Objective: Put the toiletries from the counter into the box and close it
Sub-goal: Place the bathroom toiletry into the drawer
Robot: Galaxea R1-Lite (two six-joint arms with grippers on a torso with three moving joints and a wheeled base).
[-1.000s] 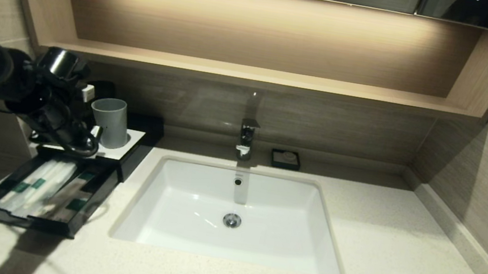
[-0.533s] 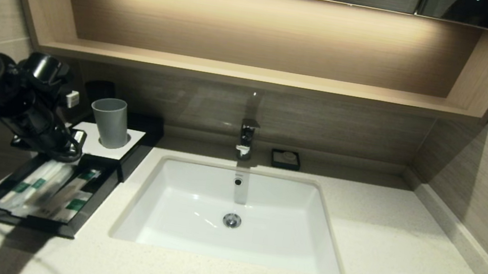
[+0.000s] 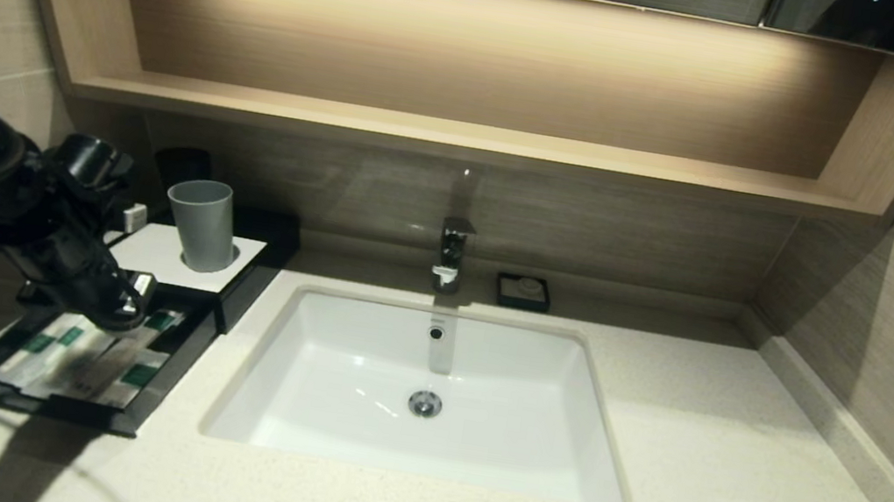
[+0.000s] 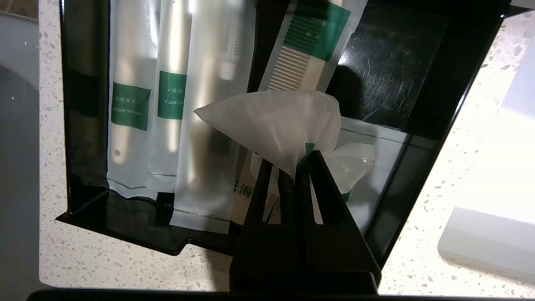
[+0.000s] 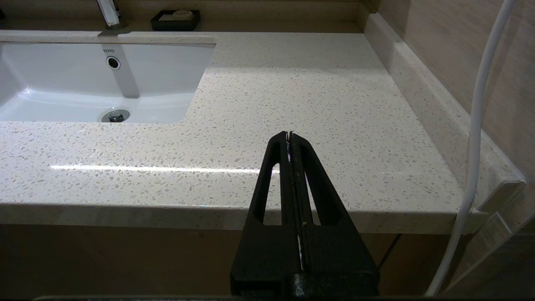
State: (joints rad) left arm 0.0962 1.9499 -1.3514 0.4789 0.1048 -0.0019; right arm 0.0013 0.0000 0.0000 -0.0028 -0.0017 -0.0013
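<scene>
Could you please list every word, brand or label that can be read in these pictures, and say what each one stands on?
"TOTO": on the sink wall, above the overflow hole.
White print on the green labels of the two sticks: too small to read.
Striped green label on the comb packet: print not legible.
Green characters on the packet behind the left gripper: partly hidden, not readable.
Sachet: no print shows.
</scene>
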